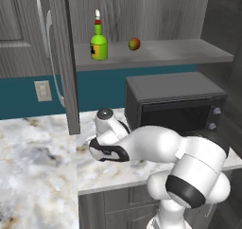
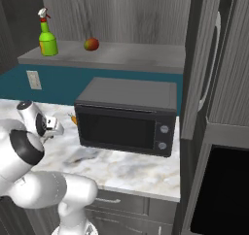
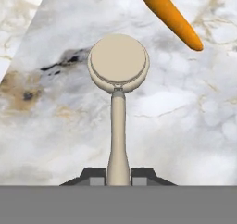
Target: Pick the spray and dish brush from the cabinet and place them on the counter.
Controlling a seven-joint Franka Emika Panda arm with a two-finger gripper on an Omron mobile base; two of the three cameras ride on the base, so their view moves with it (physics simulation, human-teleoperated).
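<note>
- The pale beige dish brush (image 3: 118, 86), round flat head on a thin straight handle, runs up the middle of the hand view, above the white-and-grey marble counter (image 3: 185, 126).
- The gripper (image 3: 118, 176) has its jaws clamped on the handle's end.
- It looks light and stiff; the thin handle may pivot.
- The green spray bottle (image 1: 98, 39) stands on the dark grey cabinet's shelf (image 1: 189, 53), upper left.
- An orange carrot (image 3: 171, 17) is cut off at top right.
- Whether the brush touches the counter is unclear.

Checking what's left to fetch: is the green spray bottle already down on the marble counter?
No, the green spray bottle with the red-and-white nozzle stands upright on the grey cabinet shelf, left of a round red-yellow apple.
</note>
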